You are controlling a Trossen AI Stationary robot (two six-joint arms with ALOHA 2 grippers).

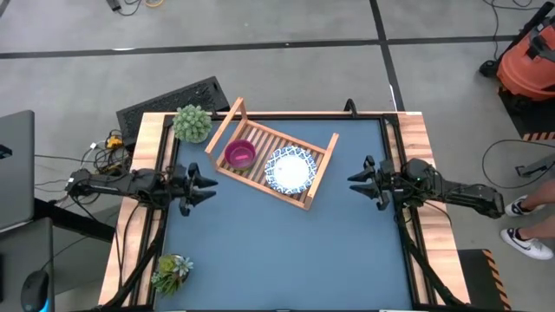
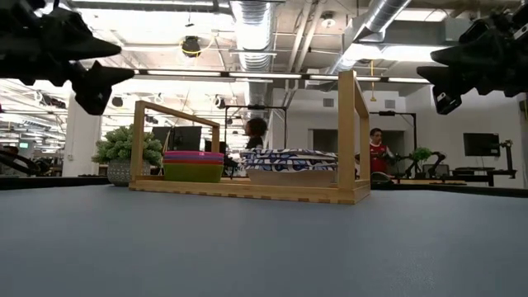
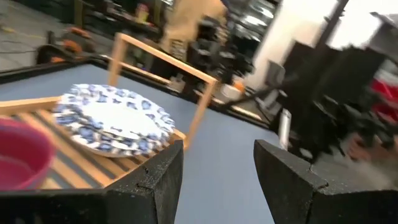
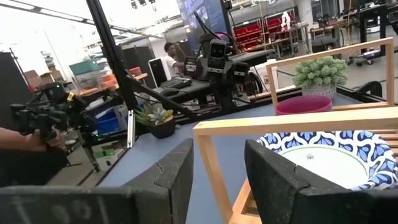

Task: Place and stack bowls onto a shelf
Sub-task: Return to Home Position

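Observation:
The wooden slatted shelf (image 1: pixel 270 161) lies slantwise at the table's far middle. On it sits a stack of small bowls, magenta on top (image 1: pixel 240 154), with purple, red and green layers showing in the low view (image 2: pixel 193 166). Beside it the white bowls with blue rims (image 1: pixel 289 170) are stacked (image 2: pixel 289 159). My left gripper (image 1: pixel 211 188) hovers open at the table's left, above the surface, pointing toward the shelf. My right gripper (image 1: pixel 353 183) hovers open at the right, also pointing at the shelf. Neither touches anything.
A leafy potted plant (image 1: pixel 192 123) stands at the far left corner by the shelf's end rail, and a smaller plant (image 1: pixel 172 271) sits at the near left edge. The blue table top (image 1: pixel 286 251) stretches toward the near side. People show in the room behind.

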